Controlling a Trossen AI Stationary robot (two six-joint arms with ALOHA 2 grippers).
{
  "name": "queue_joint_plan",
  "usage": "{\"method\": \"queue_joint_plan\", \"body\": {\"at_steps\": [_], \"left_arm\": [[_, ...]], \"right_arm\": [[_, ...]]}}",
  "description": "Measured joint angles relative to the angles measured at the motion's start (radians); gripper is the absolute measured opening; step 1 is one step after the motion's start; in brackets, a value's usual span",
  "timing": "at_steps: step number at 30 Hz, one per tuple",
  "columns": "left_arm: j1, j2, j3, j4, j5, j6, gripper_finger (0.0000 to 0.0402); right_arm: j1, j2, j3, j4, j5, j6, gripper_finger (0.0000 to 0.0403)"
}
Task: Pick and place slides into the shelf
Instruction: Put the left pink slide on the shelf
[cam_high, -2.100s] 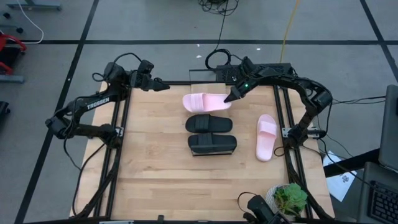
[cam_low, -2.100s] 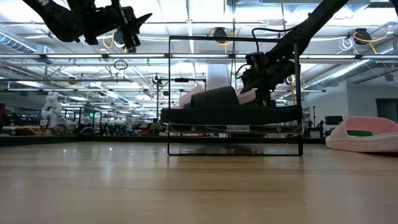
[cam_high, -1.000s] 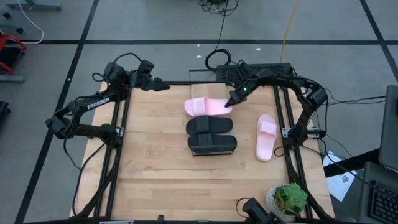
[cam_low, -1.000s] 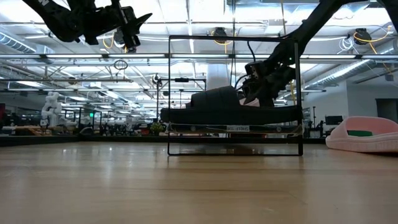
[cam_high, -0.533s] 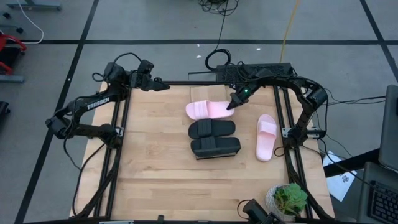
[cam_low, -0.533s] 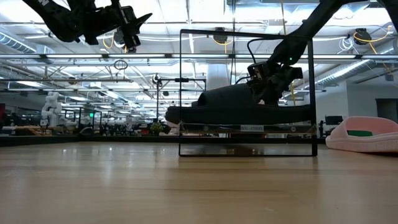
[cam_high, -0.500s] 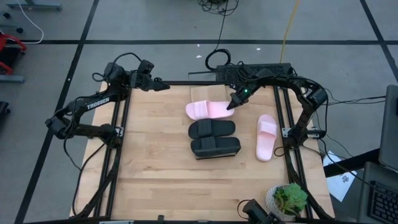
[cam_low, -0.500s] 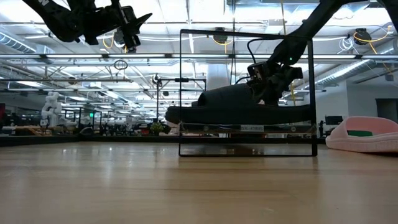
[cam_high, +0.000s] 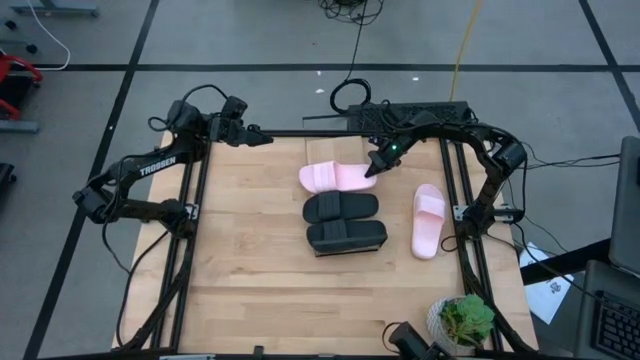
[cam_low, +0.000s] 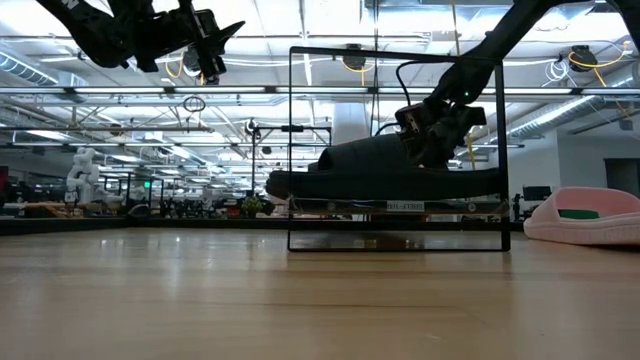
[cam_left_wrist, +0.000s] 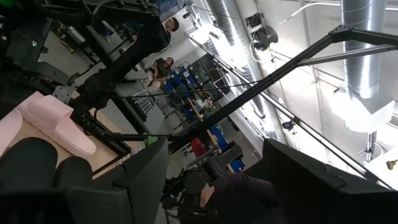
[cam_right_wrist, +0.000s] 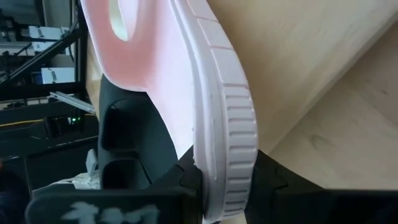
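The shelf (cam_low: 400, 52) is a thin dark frame around a board, and two black slides (cam_high: 340, 207) (cam_high: 346, 237) lie side by side on it. A pink slide (cam_high: 338, 178) lies level just beyond them toward the far edge. My right gripper (cam_high: 374, 166) is shut on its right-hand end. In the low view the black slides (cam_low: 380, 165) hide most of it. The second pink slide (cam_high: 428, 220) rests sole-down on the table to the right of the shelf. My left gripper (cam_high: 262, 137) hangs open over the far left corner, away from everything. My right gripper pinches the pink slide at the end away from its strap (cam_right_wrist: 231, 186). One finger (cam_right_wrist: 186, 180) is on the footbed side and the other (cam_right_wrist: 273, 182) on the underside. The fingers slant down from the far right, along the slide. Whether the slide's other end rests on the shelf does not show.
A potted plant (cam_high: 463, 320) stands at the near right corner. Cables and a power strip (cam_high: 410, 108) lie just past the far edge. Bare tabletop stretches to the left (cam_high: 250, 230) and toward the near edge of the shelf. The room behind holds racks and machines.
My right gripper has moved a little toward the near edge with the pink slide still in its hold. The shelf, with both black slides on it, has slid toward the near edge and slightly right. Over the last half second everything has stayed still.
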Motion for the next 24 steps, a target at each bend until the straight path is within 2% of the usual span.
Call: {"method": "queue_joint_plan", "body": {"at_steps": [4,12,24], "left_arm": [[0.000,0.000,0.000,0.000,0.000,0.000,0.0260],[0.000,0.000,0.000,0.000,0.000,0.000,0.0260],[0.000,0.000,0.000,0.000,0.000,0.000,0.0260]], "right_arm": [[0.001,0.000,0.000,-0.011,0.005,0.000,0.0076],[0.001,0.000,0.000,-0.009,0.052,-0.029,0.0063],[-0.001,0.001,-0.001,0.012,0.113,-0.036,0.0124]]}}
